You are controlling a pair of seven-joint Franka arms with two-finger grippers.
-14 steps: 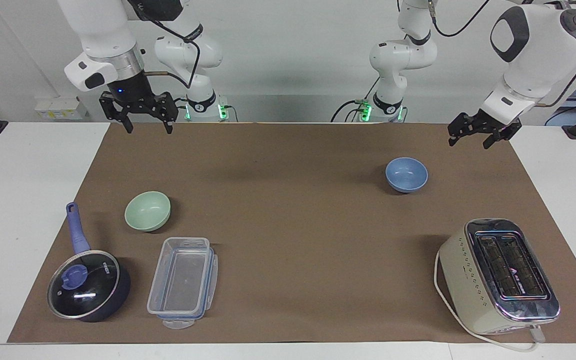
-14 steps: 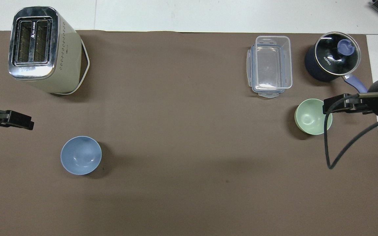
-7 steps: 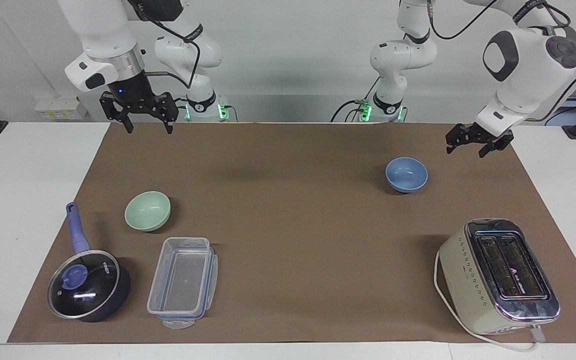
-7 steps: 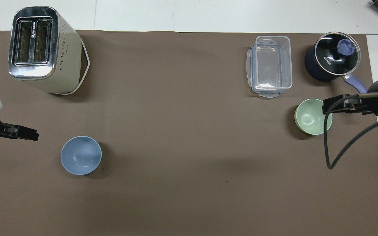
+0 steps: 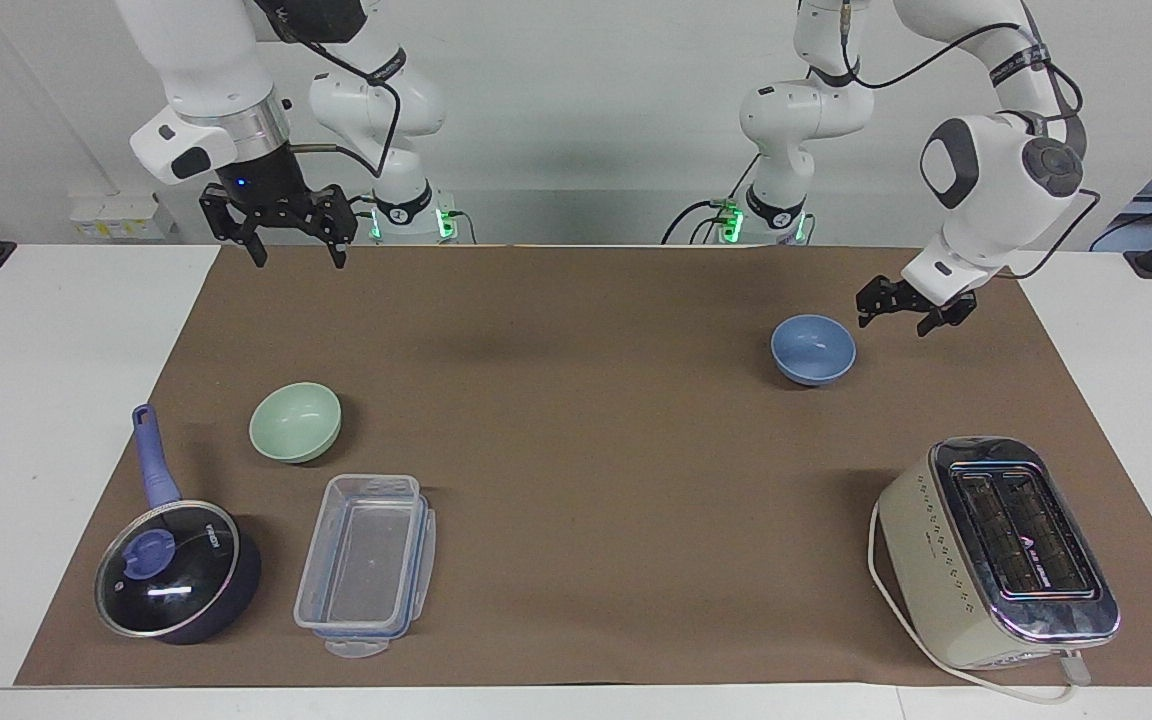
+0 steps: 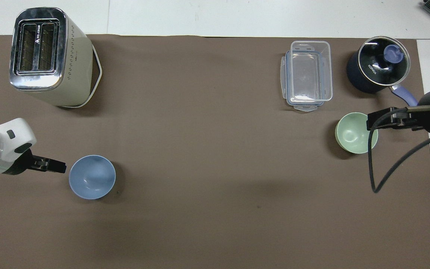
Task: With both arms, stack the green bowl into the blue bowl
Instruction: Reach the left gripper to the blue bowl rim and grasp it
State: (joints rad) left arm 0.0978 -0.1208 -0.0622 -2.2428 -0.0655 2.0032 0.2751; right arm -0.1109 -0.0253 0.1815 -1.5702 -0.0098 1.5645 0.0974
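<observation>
- Seen from across the table, left gripper (image 5: 900, 318) hangs with jaws apart, empty, just beside the blue bowl (image 5: 813, 349), not touching; right gripper (image 5: 293, 253) open, empty, raised well apart from the green bowl (image 5: 295, 422).
- From overhead: left gripper (image 6: 59, 167) just beside the blue bowl (image 6: 92, 177); right gripper (image 6: 374, 122) overlaps the green bowl (image 6: 352, 133) near the pot (image 6: 378, 68).

Two bowls sat on the mat, one green bowl (image 5: 295, 422) (image 6: 356, 133) and one blue bowl (image 5: 813, 349) (image 6: 92, 177). There was one toaster (image 5: 998, 553) (image 6: 47, 56), one lidded pot (image 5: 176, 570) (image 6: 379, 69), one clear plastic container (image 5: 366, 563) (image 6: 307, 76), and two robot arms.
</observation>
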